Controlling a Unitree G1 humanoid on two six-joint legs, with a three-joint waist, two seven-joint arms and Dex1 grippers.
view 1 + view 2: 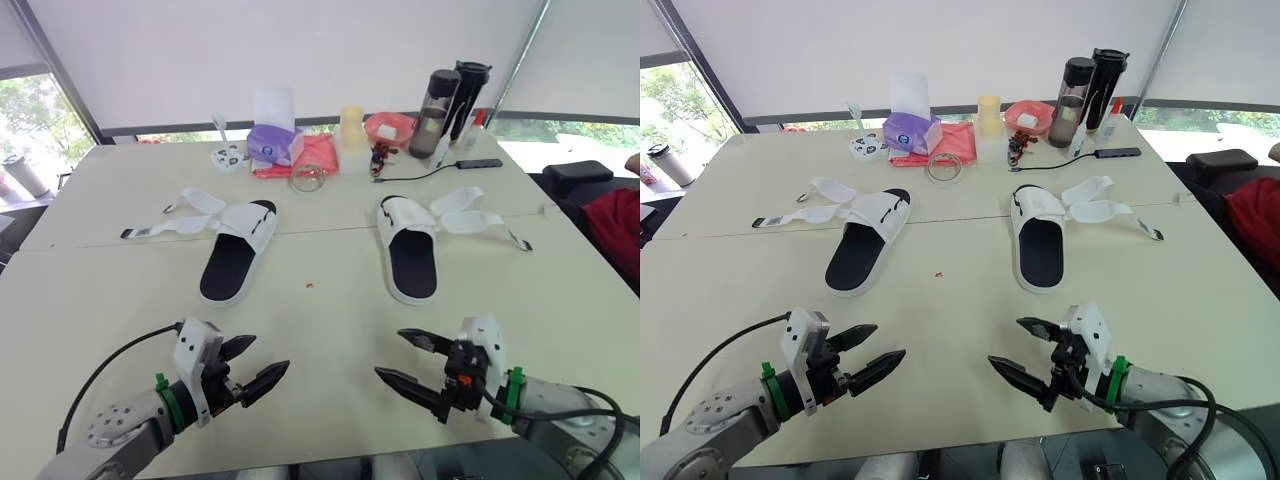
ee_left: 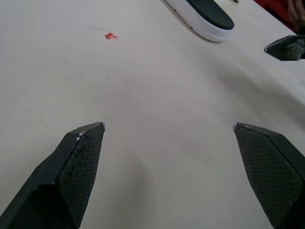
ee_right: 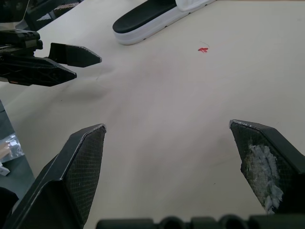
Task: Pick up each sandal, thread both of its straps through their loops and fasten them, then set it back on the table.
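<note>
Flat on the table (image 1: 320, 330), well apart: left sandal (image 1: 235, 255) and right sandal (image 1: 410, 255). Long axes away from robot, heels near, toes far and leaning slightly inward, straps splayed outward, unfastened. Nearer, left gripper (image 1: 270, 355) and right gripper (image 1: 388, 352), fingers spread, empty.

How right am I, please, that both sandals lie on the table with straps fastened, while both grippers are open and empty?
The straps are unfastened, splayed beside the left sandal and right sandal, per the left eye view. Both lie on the table; left gripper and right gripper are open, empty.
</note>
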